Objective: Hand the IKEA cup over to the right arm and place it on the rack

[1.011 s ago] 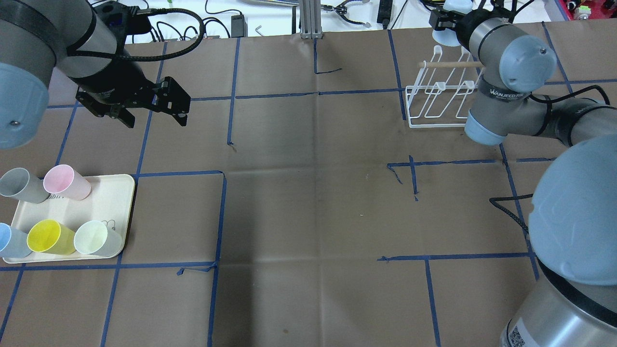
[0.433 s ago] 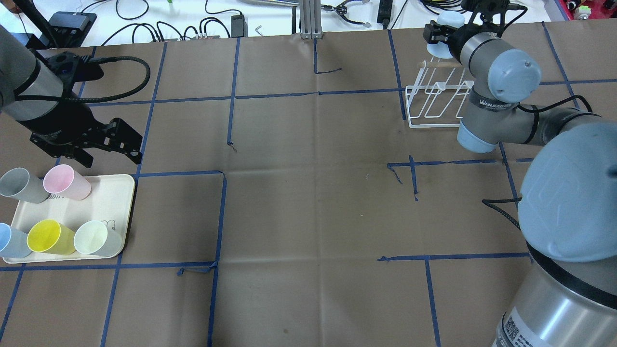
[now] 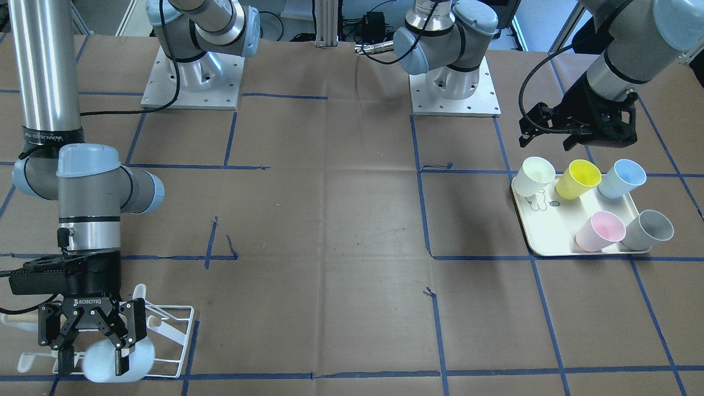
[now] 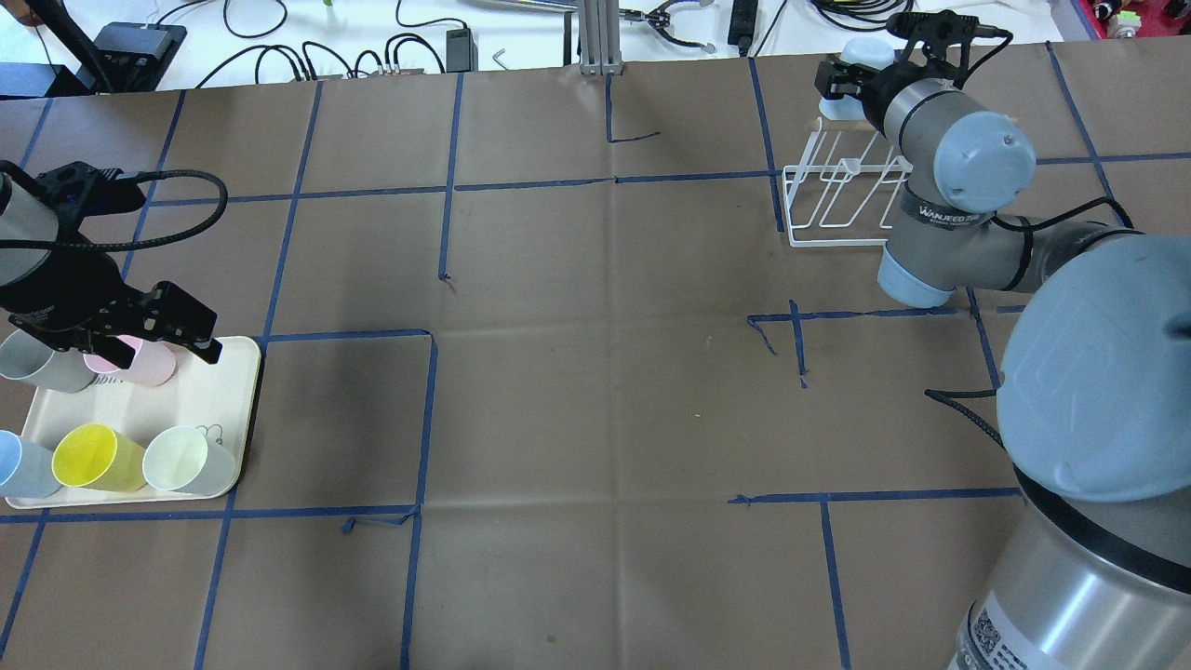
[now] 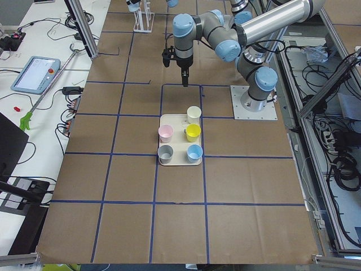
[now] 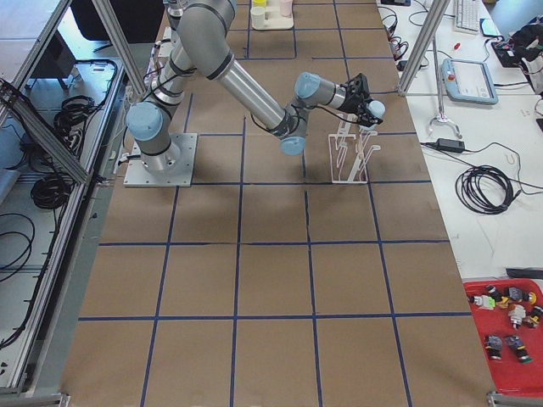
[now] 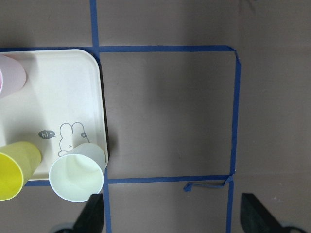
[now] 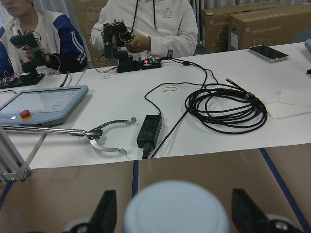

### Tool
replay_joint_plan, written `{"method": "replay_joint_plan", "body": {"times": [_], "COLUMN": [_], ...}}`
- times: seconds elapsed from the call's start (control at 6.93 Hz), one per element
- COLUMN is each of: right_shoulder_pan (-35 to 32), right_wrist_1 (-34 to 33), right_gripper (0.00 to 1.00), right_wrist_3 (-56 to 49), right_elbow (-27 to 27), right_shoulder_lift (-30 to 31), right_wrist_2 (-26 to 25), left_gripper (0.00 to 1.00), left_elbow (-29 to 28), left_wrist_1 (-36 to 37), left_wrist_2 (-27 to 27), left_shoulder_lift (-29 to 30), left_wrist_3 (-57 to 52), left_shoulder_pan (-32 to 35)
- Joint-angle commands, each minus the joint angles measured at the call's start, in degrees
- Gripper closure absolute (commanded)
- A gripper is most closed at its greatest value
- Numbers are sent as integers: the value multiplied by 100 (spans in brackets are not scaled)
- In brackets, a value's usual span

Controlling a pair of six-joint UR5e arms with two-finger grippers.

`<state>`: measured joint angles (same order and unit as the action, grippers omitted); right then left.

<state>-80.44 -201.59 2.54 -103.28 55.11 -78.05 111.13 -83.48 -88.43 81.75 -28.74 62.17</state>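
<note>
My right gripper [image 3: 92,360] is opening around a pale blue cup [image 3: 132,360] at the far end of the white wire rack [image 4: 837,200], low over the prongs. The right wrist view shows the cup [image 8: 177,208] between both fingers. The rack's wooden dowel [image 3: 19,318] shows beside the gripper. My left gripper [image 4: 166,346] is open and empty. It hangs over the far edge of the cream tray [image 4: 214,391], near the white cup [image 4: 153,365].
The tray also holds a grey cup [image 4: 37,361], a blue cup [image 4: 19,465], a yellow cup [image 4: 93,456] and a pale white cup [image 4: 186,461]. Cables and tools lie beyond the table's far edge, with operators seated behind.
My left arm has moved closer to the tray, gripper still open. My right gripper has carried the blue cup a little lower at the rack's far end.
</note>
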Motion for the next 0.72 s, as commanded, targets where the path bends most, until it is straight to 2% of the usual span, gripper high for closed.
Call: {"method": "replay_joint_plan", "body": {"times": [0.0, 0.14, 0.43, 0.58], "right_shoulder_pan": [-59, -68, -77, -138], "right_wrist_1": [15, 24, 41, 50], "right_gripper": [0, 0, 0, 0], "right_wrist_3": [1, -25, -16, 19], "right_elbow": [0, 0, 35, 149], "right_shoulder_lift": [17, 26, 140, 227], "right_wrist_2": [-8, -8, -8, -8], "left_gripper": [1, 1, 1, 1], "left_elbow": [469, 584, 952, 1180], "left_wrist_1": [506, 709, 842, 1191], "left_wrist_2": [-251, -601, -570, -561], "left_shoulder_lift": [-9, -18, -245, -255], "left_wrist_3": [-404, -378, -334, -334], "left_shoulder_pan": [-416, -425, -417, -416]}}
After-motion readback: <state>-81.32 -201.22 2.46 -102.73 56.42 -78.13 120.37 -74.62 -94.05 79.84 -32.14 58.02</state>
